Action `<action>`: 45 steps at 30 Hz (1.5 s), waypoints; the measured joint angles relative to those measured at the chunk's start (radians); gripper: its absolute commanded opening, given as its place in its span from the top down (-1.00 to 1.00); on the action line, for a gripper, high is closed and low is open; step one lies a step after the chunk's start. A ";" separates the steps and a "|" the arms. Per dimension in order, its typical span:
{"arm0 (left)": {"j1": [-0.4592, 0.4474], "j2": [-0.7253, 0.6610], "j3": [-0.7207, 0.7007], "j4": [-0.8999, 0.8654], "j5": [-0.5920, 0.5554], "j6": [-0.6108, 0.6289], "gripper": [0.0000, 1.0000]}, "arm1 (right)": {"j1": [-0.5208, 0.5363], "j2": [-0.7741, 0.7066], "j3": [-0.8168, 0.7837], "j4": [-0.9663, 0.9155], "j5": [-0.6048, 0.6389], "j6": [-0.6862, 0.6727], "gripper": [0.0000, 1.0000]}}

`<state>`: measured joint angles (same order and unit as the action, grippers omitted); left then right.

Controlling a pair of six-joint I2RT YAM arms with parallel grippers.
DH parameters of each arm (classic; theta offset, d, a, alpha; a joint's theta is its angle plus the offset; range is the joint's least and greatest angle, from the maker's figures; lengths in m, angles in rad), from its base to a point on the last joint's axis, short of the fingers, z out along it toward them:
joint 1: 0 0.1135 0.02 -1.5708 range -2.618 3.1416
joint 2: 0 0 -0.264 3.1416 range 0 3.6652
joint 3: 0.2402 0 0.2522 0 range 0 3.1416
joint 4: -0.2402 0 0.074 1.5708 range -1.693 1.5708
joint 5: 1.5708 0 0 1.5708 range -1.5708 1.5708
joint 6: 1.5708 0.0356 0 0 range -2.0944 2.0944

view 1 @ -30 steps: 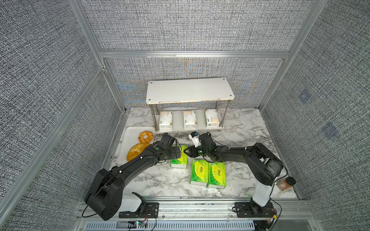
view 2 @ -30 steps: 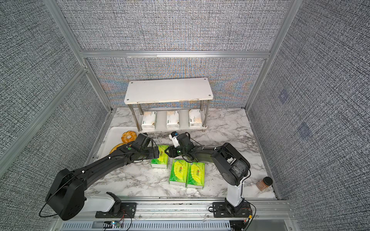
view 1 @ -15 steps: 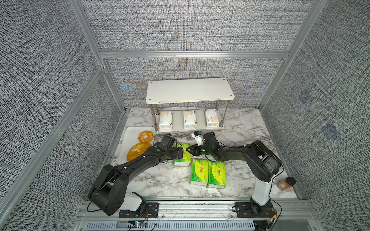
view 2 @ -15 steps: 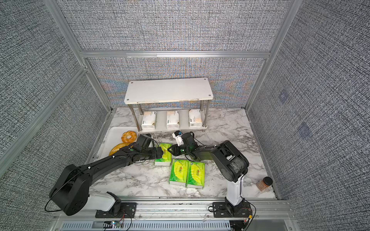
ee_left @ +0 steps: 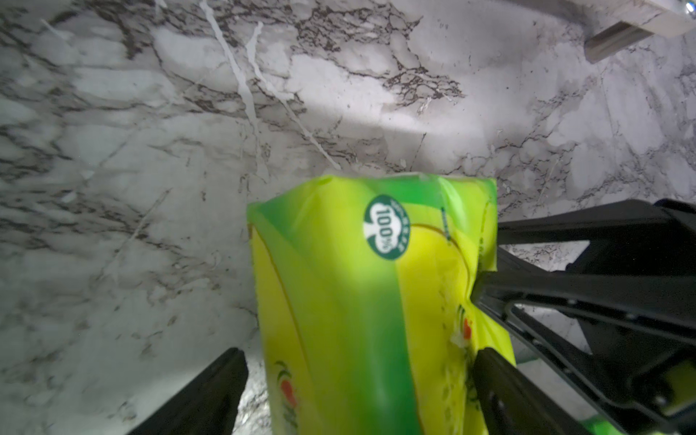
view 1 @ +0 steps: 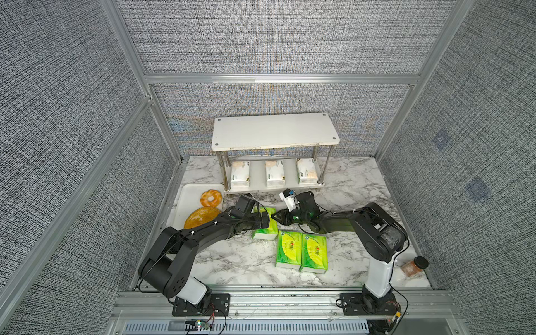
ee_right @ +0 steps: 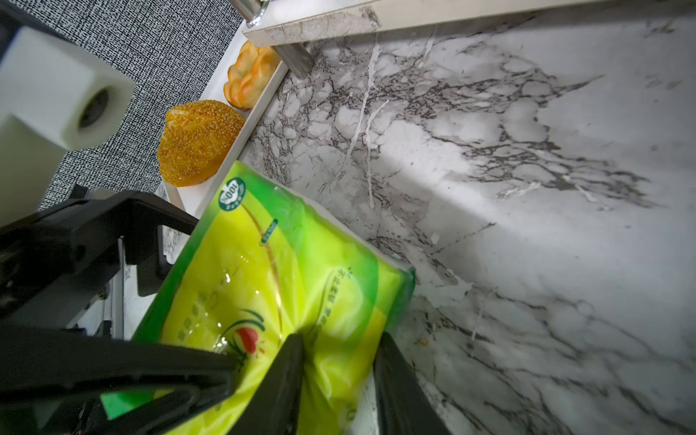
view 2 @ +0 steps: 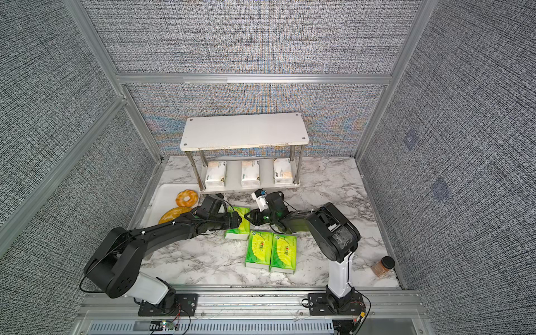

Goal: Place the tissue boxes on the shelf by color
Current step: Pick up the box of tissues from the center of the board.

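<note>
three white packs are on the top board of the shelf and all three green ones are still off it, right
Not quite. On the shelf, the white packs sit on the lower board, not the top board, which is bare; both top views show it. All three green packs are indeed off the shelf.

The marble table [view 1: 232, 261] bears a shelf [view 1: 275, 130] (lower tier: three white packs [view 1: 274, 174]), tray [view 1: 188, 192], three green packs [view 1: 289, 249].

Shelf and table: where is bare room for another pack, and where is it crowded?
Free: the shelf's top board; marble between the left arm's base and two green packs; marble right of the shelf. Crowded: the lower board, holding three white packs; the centre, where both arms meet at a third green pack.
</note>
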<state>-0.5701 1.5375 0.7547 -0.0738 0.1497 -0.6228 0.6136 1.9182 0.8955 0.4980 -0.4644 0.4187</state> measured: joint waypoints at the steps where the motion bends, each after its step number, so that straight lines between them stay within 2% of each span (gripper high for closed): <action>1: 0.002 0.004 -0.003 0.010 0.007 -0.003 -0.93 | -0.001 0.002 0.000 0.004 -0.003 0.000 0.30; 9: 0.003 0.022 -0.022 0.080 0.037 -0.011 -0.76 | -0.003 0.012 0.001 0.013 -0.011 0.000 0.30; 16: 0.005 0.019 -0.028 0.105 0.041 -0.029 -0.47 | -0.005 0.013 0.000 0.023 -0.010 0.000 0.29; 23: 0.006 0.005 -0.027 0.109 0.045 -0.032 -0.29 | -0.005 -0.036 -0.001 -0.041 0.029 0.000 0.09; 32: 0.005 -0.024 -0.018 0.075 0.043 -0.031 -0.26 | -0.025 -0.214 -0.003 -0.159 0.065 -0.015 -0.22; 37: 0.005 -0.103 0.017 -0.010 0.014 -0.024 -0.26 | -0.086 -0.262 -0.015 -0.247 0.121 -0.064 -0.24; 45: 0.002 -0.212 0.130 -0.222 -0.024 0.034 -0.26 | -0.188 -0.339 -0.142 -0.317 0.186 -0.108 -0.32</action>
<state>-0.5686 1.3254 0.8852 -0.2962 0.1261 -0.5888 0.4259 1.5795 0.7532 0.1810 -0.2787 0.3111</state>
